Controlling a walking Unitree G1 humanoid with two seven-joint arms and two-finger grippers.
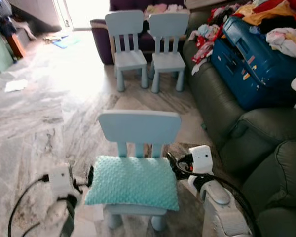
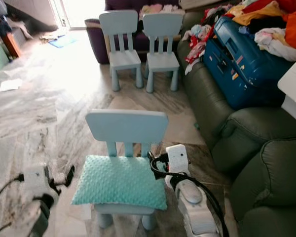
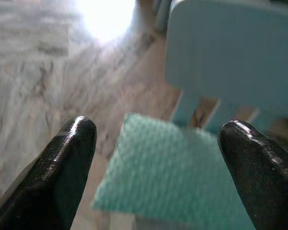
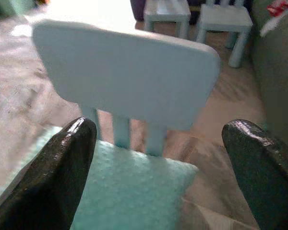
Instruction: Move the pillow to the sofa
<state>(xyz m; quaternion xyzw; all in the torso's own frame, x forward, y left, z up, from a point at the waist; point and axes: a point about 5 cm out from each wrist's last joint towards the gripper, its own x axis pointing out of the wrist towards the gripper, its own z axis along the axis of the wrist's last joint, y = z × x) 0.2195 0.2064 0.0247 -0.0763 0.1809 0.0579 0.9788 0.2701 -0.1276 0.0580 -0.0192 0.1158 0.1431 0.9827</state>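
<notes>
A teal, bumpy pillow [image 1: 132, 182] lies flat on the seat of a small light-blue chair [image 1: 139, 127] right in front of me. My left gripper [image 1: 88, 178] is at the pillow's left edge, open, with the pillow's corner [image 3: 163, 167] seen between its fingers. At the pillow's right back corner is my right gripper [image 1: 173, 165], also open; its wrist view looks across the pillow [image 4: 134, 187] at the chair back [image 4: 129, 76]. Neither gripper holds anything. The dark green sofa [image 1: 266, 148] stands along the right.
A blue suitcase [image 1: 251, 64] and a heap of clothes [image 1: 271, 19] cover the sofa's far seats; the near cushions are bare. Two more light-blue chairs [image 1: 128, 44] [image 1: 167, 44] stand ahead before a purple couch [image 1: 101, 34]. Marble floor [image 1: 39, 113] opens to the left.
</notes>
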